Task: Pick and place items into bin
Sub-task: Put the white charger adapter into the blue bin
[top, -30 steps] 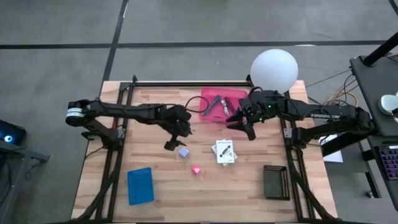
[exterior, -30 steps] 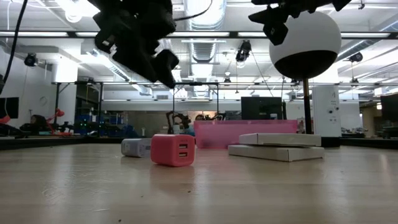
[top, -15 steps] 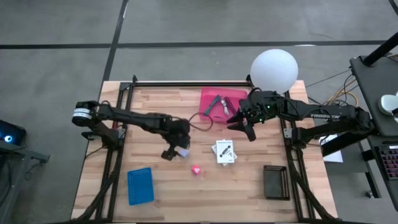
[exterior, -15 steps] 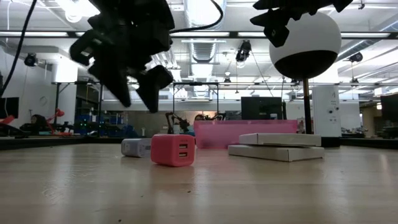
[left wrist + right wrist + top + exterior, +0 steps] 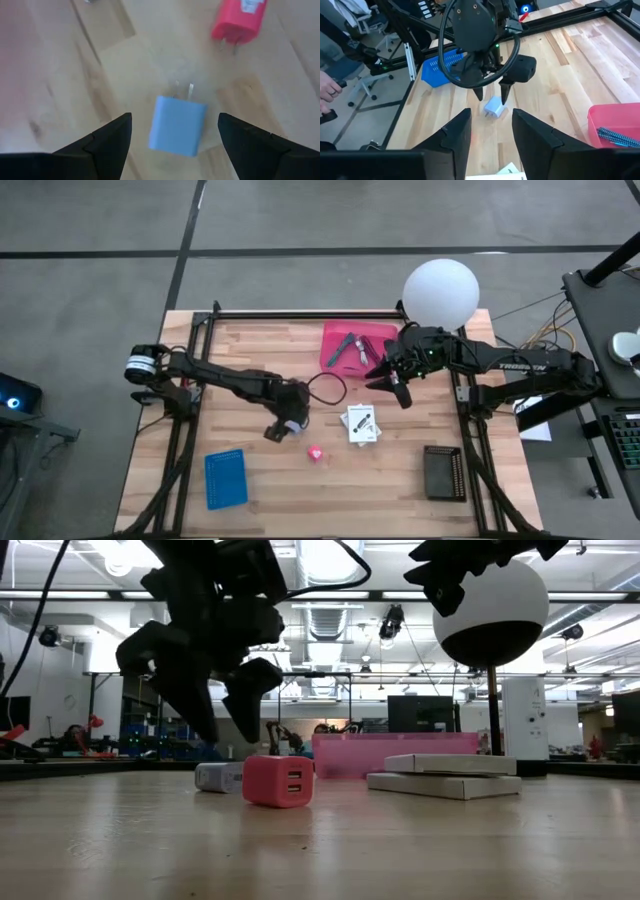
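Over the middle of the worktop [image 5: 250, 350], the left claw [image 5: 175, 131] hangs with its fingers spread wide on either side of the lavender cube [image 5: 178, 125], a small plug-in charger lying flat with its two prongs pointing away. Nothing is gripped yet; the fingers appear to be above the cube rather than touching it. A pink charger [image 5: 315, 452] lies just beside it, toward the near edge, and a stack of two flat white boxes, the top one with black print [image 5: 361, 423], sits to the right. The pink bin [image 5: 345, 345] stands at the far side and already holds bundled cables, one of them teal.

To do this step well, the claw should probably drop straight down until the fingertips pass the cube's flat sides, then close squarely across the body, not the prongs, and stay clear of the pink charger. A skewed close could spin the cube out.

The right claw [image 5: 399, 384] waits beside the bin, partly open and empty.
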You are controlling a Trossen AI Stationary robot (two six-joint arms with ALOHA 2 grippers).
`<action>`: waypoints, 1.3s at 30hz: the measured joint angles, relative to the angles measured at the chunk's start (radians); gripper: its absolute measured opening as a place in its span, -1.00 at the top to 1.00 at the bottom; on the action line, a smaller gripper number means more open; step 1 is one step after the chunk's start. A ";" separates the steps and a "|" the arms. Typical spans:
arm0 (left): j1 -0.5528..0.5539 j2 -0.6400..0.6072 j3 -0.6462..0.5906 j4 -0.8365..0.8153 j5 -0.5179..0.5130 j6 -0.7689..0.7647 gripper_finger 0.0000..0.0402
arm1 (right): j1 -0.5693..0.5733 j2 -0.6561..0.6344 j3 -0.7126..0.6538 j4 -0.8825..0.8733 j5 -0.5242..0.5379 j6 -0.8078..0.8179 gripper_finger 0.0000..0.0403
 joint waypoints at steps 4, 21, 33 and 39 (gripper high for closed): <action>-0.002 0.000 -0.001 0.002 0.020 0.014 -0.39 | 0.000 0.000 0.000 0.000 0.000 -0.008 0.35; -0.002 0.107 -0.002 0.013 -0.051 0.048 -0.39 | 0.000 0.000 0.000 -0.003 0.000 -0.021 0.38; -0.003 0.126 0.008 0.024 -0.050 0.050 -0.14 | 0.000 0.001 0.000 -0.032 0.000 -0.026 0.36; -0.003 0.126 0.027 0.030 -0.050 0.047 0.11 | 0.000 0.001 0.000 -0.033 0.000 -0.024 0.40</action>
